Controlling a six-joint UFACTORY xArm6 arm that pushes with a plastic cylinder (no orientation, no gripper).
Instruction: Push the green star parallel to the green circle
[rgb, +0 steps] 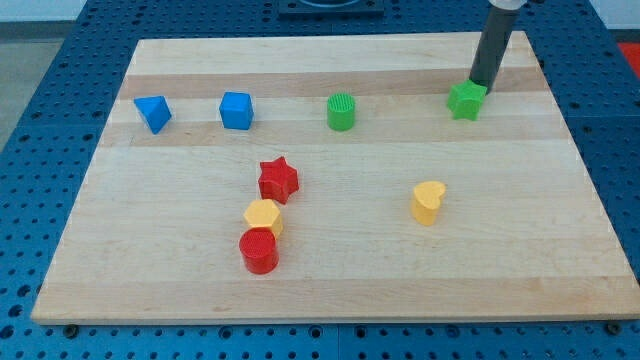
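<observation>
My tip (481, 86), a bare rod holding nothing, touches the upper right side of the green star (465, 101) near the board's (330, 290) top right corner, level with the green circle (341, 111) across bare wood to the view's left, the rod's top cut off.

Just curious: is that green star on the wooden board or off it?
On it: the green star sits inside the board's top-right corner, my tip touching it.
</observation>
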